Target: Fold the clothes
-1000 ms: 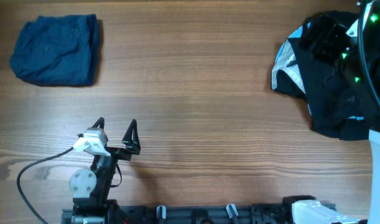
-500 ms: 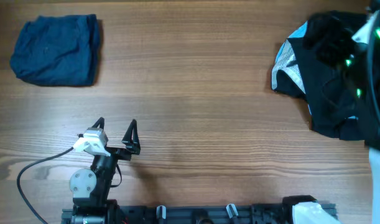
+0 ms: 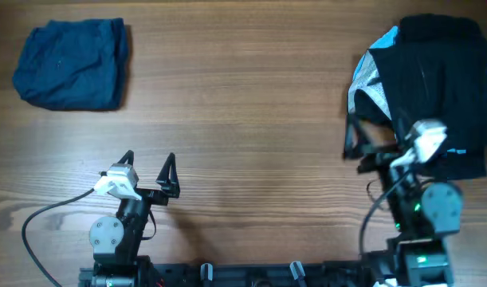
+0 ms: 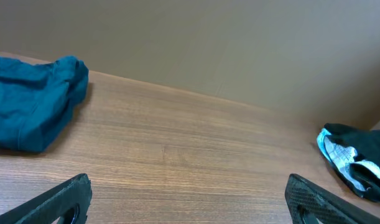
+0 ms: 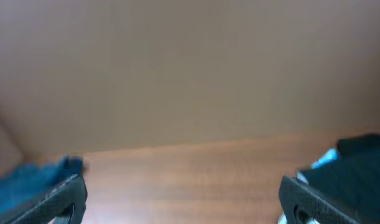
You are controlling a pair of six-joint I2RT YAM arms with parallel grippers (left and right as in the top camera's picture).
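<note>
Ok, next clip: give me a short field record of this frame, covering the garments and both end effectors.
blue garment: far-left part of the table, compact, looks folded
black garment: far-right, bunched, pale lining showing at its left edge, not folded
left end effector: open, empty, near side, apart from both garments
right end effector: open, empty, at the black garment's near-left edge; contact unclear
</note>
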